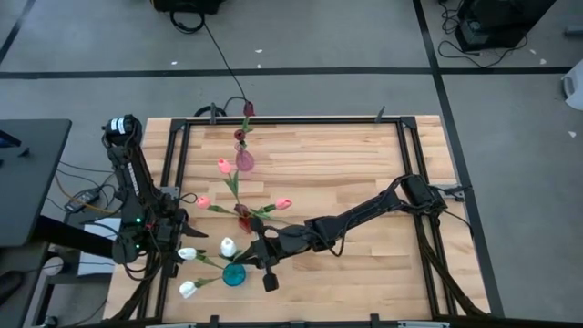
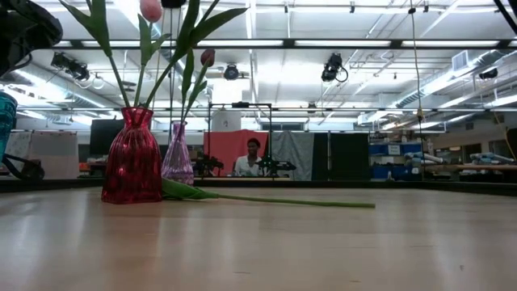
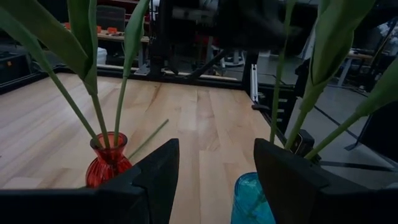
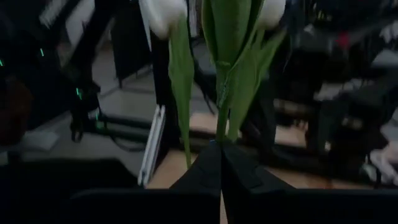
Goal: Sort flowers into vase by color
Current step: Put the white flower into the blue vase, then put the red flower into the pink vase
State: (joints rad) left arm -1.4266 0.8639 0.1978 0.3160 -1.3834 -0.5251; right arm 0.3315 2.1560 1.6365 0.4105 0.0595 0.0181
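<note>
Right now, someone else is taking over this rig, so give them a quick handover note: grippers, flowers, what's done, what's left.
Right gripper: shut on a white tulip stem, over the teal vase.
Left gripper: open, empty, waiting at the table's left edge near the teal vase.
Done: white tulips in the teal vase, pink tulips in the red vase, a maroon tulip in the purple vase.
Left: release the held white tulip into the teal vase; one stem lies on the table by the red vase, its head colour unclear.

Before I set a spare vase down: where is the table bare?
Bare wood between the right arm and the far rail, and along the near right edge. Crowded near left: red vase, teal vase, and the right gripper holding a white tulip.
</note>
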